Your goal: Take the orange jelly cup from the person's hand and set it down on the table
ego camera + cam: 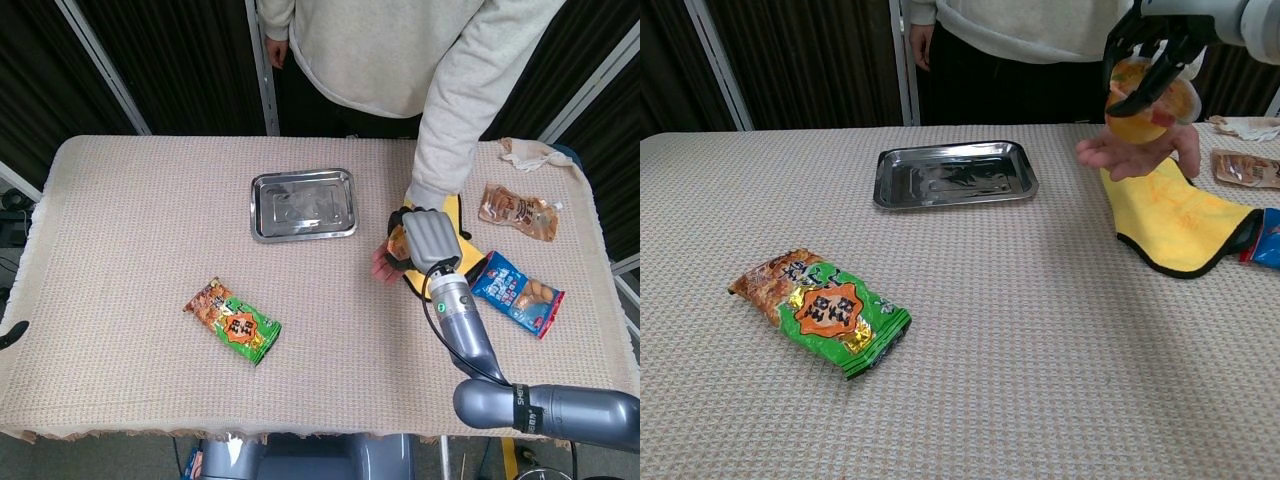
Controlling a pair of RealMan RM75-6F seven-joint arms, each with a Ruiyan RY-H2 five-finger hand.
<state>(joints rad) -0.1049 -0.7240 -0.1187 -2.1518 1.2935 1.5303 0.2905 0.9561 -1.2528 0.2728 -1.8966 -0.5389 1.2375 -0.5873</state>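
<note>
The orange jelly cup (1152,102) hangs tilted just above the person's open palm (1133,155), at the table's far right. My right hand (1147,45) grips it from above, dark fingers wrapped around its rim and side. In the head view my right hand (428,240) covers most of the cup (396,240), so only an orange sliver shows beside the person's fingers (383,266). Whether the cup still touches the palm is unclear. Of my left hand (11,333) only a dark tip shows at the left edge, above table level.
A steel tray (954,172) lies at the middle back. A green snack bag (822,310) sits front left. Under the person's hand a yellow cloth (1180,222) is spread; a blue packet (517,292) and a brown packet (515,211) lie to its right.
</note>
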